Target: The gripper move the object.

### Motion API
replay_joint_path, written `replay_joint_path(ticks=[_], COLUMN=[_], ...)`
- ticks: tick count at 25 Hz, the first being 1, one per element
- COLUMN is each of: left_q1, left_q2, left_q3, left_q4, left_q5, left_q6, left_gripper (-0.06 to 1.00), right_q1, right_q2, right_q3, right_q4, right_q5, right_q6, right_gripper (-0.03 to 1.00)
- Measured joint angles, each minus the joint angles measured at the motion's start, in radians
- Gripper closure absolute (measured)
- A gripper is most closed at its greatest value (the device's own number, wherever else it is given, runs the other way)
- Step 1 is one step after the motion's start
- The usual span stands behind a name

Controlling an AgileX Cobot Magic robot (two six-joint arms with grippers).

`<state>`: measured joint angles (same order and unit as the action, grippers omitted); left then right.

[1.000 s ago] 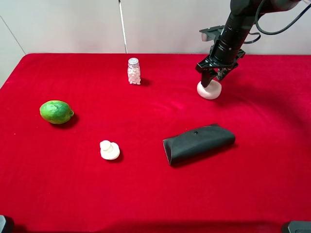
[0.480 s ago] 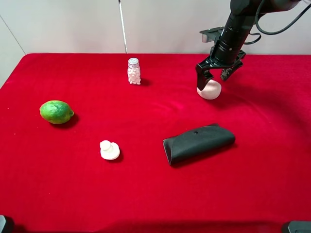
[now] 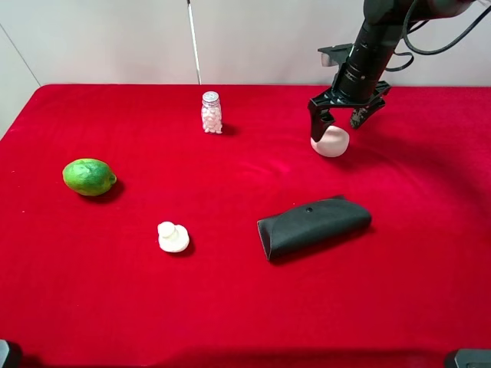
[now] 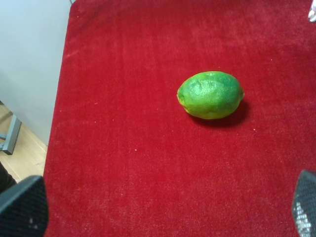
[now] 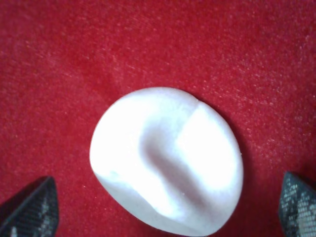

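Ext high: 3 other objects, 1 lime (image 3: 89, 176), 1 jar (image 3: 211, 113).

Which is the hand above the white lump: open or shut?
Open. The right hand has its fingers spread to either side of the white lump, which rests on the red cloth untouched.

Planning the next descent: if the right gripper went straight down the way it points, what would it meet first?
Most likely the off-white lump, lying between the open right gripper's fingers on the red cloth.
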<state>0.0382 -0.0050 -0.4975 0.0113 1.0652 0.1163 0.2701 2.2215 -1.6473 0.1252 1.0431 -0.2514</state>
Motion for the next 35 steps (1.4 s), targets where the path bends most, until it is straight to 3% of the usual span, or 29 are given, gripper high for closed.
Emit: replay_joint_path(ticks=[5,14,18,35], left_q1=[0.0,0.0,0.0,0.0], left_q2=[0.0,0.0,0.0,0.0], left_q3=[0.0,0.0,0.0,0.0], left_q4=[0.0,0.0,0.0,0.0], left_q5=[0.0,0.0,0.0,0.0], left_q6=[0.0,0.0,0.0,0.0], left_gripper=[-0.03,-0.03,-0.03,-0.03], right_q1=[0.012,0.048,0.058,0.058], right_q2=[-0.043,-0.165,-0.231,-0.73], right_q3=[0.0,0.0,0.022,0.608], right_q4=[-0.002,0.005,0.002,0.023], right_q5=[0.015,0.154,0.167,0.108], right_q6=[-0.001,0.0,0.028,0.05], right_gripper=[0.27,0.27,0.27,0.27])
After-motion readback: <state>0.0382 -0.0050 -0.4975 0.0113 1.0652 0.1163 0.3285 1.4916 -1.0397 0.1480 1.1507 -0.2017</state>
